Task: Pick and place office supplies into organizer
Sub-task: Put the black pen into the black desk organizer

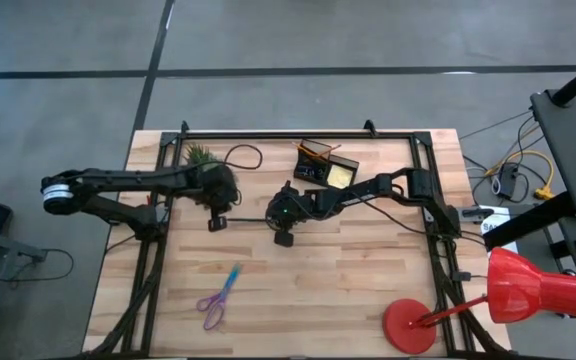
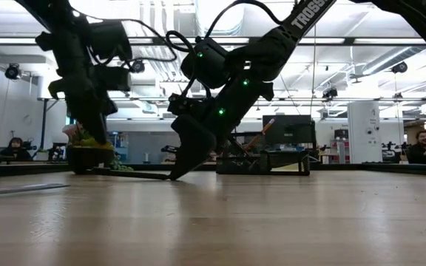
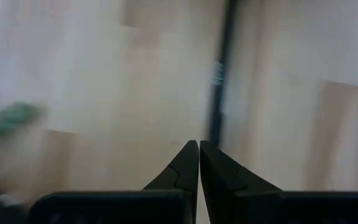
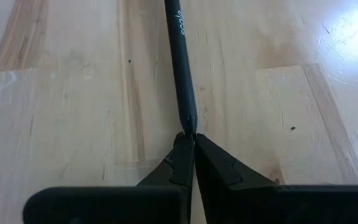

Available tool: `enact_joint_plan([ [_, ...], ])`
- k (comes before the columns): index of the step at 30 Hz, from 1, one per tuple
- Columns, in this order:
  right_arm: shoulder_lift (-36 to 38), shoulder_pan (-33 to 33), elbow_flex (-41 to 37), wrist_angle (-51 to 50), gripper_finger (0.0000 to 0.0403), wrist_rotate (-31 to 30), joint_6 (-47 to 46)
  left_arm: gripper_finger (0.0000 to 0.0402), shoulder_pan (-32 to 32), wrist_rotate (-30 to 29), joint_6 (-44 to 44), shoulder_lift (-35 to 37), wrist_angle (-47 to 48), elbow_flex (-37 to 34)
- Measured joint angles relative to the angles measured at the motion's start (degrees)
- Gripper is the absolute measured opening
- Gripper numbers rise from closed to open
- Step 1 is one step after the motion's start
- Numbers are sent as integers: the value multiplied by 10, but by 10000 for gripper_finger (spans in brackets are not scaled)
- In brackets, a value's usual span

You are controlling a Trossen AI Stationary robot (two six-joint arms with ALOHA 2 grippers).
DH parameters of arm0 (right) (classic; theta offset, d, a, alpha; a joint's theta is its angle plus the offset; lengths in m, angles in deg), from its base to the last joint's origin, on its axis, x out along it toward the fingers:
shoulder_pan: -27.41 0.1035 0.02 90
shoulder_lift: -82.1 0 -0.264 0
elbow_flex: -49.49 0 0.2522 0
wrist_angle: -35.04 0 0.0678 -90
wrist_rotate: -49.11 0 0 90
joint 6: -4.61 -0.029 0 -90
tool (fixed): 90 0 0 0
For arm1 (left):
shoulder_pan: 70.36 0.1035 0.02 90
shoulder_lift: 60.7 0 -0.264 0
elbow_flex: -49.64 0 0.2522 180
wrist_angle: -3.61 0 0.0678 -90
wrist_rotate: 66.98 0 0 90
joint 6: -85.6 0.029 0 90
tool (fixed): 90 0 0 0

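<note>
A thin black pen lies on the table between my two grippers, pointing left-right. My right gripper is shut on the pen's right end, its tips down at the tabletop. My left gripper is shut and hovers by the pen's left end; the pen passes just beside its tips. The black organizer stands near the far edge, orange pencils and a yellow pad in it. Purple-handled scissors with blue blades lie flat nearer the near edge. My right gripper pinches the pen's right end between its two fingertips. The fingers slant down from the table's right side, in line with the pen. The pen's shaft runs away from the fingers along the wood toward the left gripper.
A small green potted plant sits close behind the left gripper. A red desk lamp stands at the near right corner. A black frame rail runs along the far edge. Bare wood lies between the pen and the scissors.
</note>
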Motion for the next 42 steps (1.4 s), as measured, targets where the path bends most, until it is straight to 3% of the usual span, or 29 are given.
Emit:
enact_joint_plan([
  [7, 0, 0, 0, 1, 9, 0, 0, 0, -4, 111, 0, 1, -1, -11],
  [15, -1, 0, 0, 1, 9, -12, -2, 0, -8, 91, 76, -7, -11, -14],
  [34, -1, 0, 0, 1, 9, -13, -2, 1, -9, 85, 78, -60, -26, -10],
  [38, -1, 0, 0, 1, 8, -13, -2, 20, -9, 33, 78, -59, -28, -7],
  [42, -1, 0, 0, 1, 9, -13, -2, 59, -9, 20, 77, -55, -27, -8],
])
